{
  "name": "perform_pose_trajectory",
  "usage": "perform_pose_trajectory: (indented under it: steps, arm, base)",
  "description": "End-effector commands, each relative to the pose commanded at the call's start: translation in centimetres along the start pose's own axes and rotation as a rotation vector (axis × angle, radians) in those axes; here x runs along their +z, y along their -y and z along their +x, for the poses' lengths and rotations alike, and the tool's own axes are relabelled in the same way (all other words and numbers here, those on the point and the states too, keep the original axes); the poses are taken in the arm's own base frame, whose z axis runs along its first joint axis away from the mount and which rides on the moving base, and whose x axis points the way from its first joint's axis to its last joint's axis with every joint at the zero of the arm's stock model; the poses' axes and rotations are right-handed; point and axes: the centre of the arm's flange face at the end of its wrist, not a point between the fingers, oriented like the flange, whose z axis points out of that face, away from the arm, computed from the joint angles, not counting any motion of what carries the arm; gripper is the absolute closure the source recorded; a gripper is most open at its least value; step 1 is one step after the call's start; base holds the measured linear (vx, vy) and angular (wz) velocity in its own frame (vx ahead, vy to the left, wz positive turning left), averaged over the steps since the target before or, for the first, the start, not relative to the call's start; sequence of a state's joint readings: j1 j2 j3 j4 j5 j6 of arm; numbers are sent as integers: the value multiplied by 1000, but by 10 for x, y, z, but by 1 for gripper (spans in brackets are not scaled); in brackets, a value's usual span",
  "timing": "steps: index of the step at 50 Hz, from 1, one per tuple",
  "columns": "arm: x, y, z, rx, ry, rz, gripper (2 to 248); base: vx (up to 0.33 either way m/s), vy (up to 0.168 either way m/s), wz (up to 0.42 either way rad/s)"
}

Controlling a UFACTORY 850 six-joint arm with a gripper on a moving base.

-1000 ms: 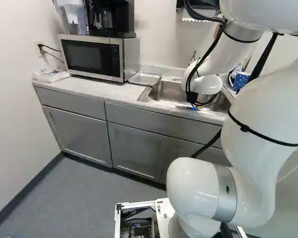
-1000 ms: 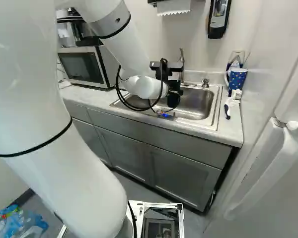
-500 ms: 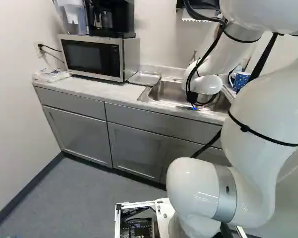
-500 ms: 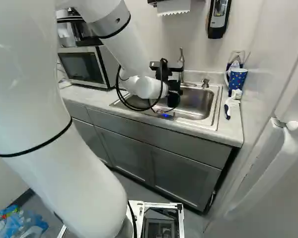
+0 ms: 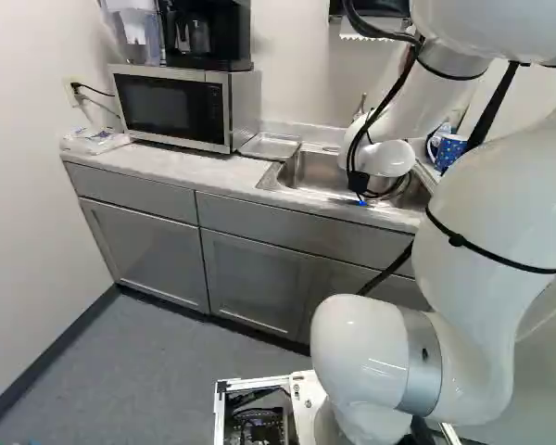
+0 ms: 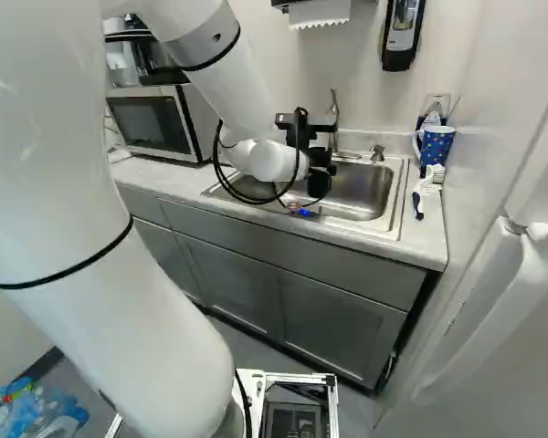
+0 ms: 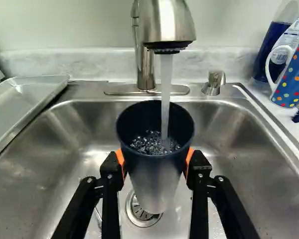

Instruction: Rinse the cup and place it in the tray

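Observation:
In the right base view my gripper [image 6: 321,159] hangs over the sink [image 6: 374,193], mostly hidden by the wrist and cables. The wrist view shows the gripper [image 7: 155,167] shut on a dark blue cup [image 7: 152,172], an orange pad against either side. The cup stands upright, its mouth under the faucet [image 7: 167,22]. A stream of water [image 7: 166,94] runs into it, and bubbling water covers the bottom. Below the cup is the drain [image 7: 139,211]. A shallow metal tray [image 7: 27,102] lies beside the sink, on the microwave's side [image 5: 270,146].
Past the sink's other side stand a blue dotted mug [image 7: 295,74], a blue bottle [image 7: 273,45] and a brush [image 6: 426,187]. A soap pump [image 7: 214,82] rises by the faucet. The microwave [image 5: 181,107] sits on the counter, and a soap dispenser [image 6: 402,35] hangs on the wall.

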State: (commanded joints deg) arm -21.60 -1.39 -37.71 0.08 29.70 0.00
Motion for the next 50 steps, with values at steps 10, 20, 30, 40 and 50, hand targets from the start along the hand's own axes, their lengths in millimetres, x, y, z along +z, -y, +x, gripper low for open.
perform_pose_trajectory:
  steps: [10,20,30,40,50]
  arm:
    - [0,0,0,0,0,0,124]
    - [0,0,0,0,0,0,124]
    - [0,0,0,0,0,0,124]
    - [0,0,0,0,0,0,124]
    - [0,0,0,0,0,0,124]
  base:
    - [0,0,0]
    - [0,0,0]
    - [0,0,0]
    - [0,0,0]
    - [0,0,0]
